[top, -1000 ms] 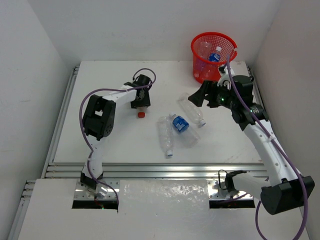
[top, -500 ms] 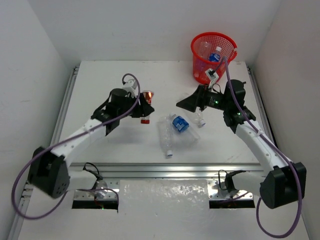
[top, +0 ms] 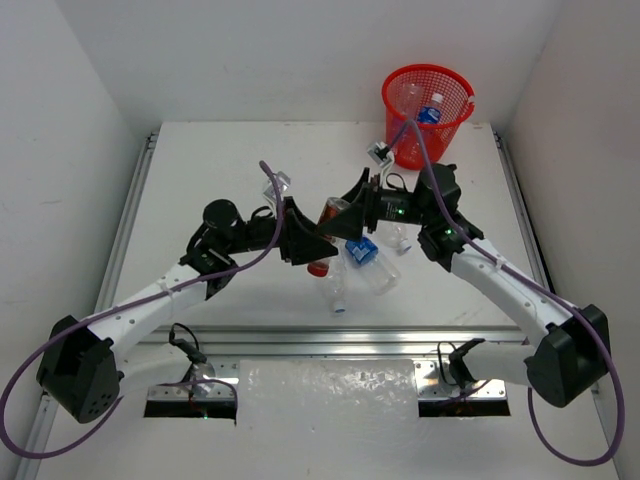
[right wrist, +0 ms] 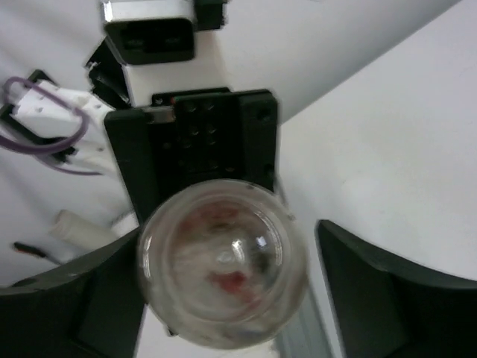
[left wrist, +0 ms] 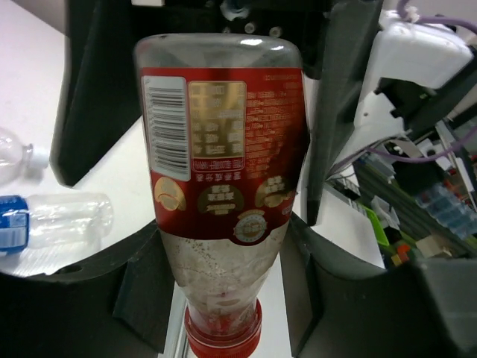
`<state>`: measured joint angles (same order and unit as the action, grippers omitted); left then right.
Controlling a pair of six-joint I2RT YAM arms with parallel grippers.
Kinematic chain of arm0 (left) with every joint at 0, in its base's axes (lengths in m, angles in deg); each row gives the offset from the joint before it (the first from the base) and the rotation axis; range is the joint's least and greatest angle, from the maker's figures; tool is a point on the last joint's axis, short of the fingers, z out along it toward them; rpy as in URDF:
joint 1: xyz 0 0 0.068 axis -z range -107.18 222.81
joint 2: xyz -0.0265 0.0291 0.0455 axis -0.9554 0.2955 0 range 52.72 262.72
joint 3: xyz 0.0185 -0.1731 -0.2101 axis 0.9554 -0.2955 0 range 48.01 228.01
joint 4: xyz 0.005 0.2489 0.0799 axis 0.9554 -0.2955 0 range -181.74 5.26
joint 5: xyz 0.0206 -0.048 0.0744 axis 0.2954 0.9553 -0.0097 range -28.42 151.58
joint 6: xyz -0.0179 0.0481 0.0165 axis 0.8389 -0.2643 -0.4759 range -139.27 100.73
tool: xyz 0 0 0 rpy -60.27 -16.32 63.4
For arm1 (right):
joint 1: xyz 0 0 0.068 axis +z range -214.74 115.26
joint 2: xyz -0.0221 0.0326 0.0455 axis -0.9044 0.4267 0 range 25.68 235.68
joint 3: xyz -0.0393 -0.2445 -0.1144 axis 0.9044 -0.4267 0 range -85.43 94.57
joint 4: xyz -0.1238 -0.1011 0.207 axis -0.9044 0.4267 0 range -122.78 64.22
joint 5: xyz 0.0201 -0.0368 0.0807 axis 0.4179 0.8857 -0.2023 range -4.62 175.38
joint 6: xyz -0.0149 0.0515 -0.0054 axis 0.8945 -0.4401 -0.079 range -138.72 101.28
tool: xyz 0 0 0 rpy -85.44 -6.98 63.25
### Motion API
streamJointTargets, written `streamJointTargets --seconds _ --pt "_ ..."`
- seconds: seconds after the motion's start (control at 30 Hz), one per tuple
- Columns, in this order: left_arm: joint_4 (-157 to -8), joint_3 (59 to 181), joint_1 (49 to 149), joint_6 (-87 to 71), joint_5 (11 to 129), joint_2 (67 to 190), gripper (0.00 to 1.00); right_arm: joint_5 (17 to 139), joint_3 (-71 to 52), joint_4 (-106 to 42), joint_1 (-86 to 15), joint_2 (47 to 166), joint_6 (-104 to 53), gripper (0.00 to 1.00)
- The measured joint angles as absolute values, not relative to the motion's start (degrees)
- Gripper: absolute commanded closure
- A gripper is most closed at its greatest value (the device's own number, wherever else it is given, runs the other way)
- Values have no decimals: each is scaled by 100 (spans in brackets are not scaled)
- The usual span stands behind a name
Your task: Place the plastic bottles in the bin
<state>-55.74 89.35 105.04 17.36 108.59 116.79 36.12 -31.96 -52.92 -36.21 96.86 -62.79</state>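
My left claw [top: 308, 246]: clamped on the red-labelled bottle [top: 329, 211], red cap lowest, lifted over the surface [top: 200, 180].
My right claw [top: 347, 208]: jaws spread at that bottle's upper end.
Lying loose: blue-labelled bottle [top: 359, 250], clear bottles [top: 334, 282] beside it.
Bin [top: 404, 140]: far right corner, binned bottle [top: 430, 113] inside.

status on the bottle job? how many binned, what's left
Done: at least one blue-label bottle shows inside the bin. In hand: the left gripper grips the red-label bottle above the table, its base between the right gripper's open fingers, apparently a handover. Left: three lying on the table, a blue-label one and two clear ones.
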Motion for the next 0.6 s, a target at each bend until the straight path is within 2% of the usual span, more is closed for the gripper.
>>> streamJointTargets --seconds 0.03,0.07,0.1,0.13,0.17,0.2,0.23,0.33,0.47,0.6 --pt "-5498 8931 10507 1801 10902 11679 84 3634 -3196 -5248 -3597 9686 -6268 54" --pt "-5493 8922 10504 1830 10891 11679 68 3612 -3189 -5262 -3564 9683 -6231 78" --pt "-5474 8894 10498 1847 10907 11697 59 3647 -3165 -5229 -3533 9659 -6200 94" --pt "-5467 8896 10500 1851 10907 11695 49 3632 -3165 -5181 -3531 9644 -6207 100" --pt "-5498 8896 10504 1834 10863 11681 26 3634 -3165 -5179 -3533 9631 -6181 100" --pt "-5561 8900 10507 1766 10786 11681 15 3695 -3165 -5139 -3527 9600 -6141 100" --pt "-5703 8920 10507 1757 10664 11681 1 3794 -3167 -5067 -3518 9576 -6047 100" --pt "-6453 9167 10513 1631 10102 11679 0 4257 -3167 -4752 -3531 9539 -5772 100" --pt "-8149 9792 10548 1445 8352 11668 0 5275 -3019 -4066 -3669 9596 -5494 100" --pt "-9629 9958 10544 1443 6596 11469 0 6679 -2221 -3286 -4025 10018 -5361 100"
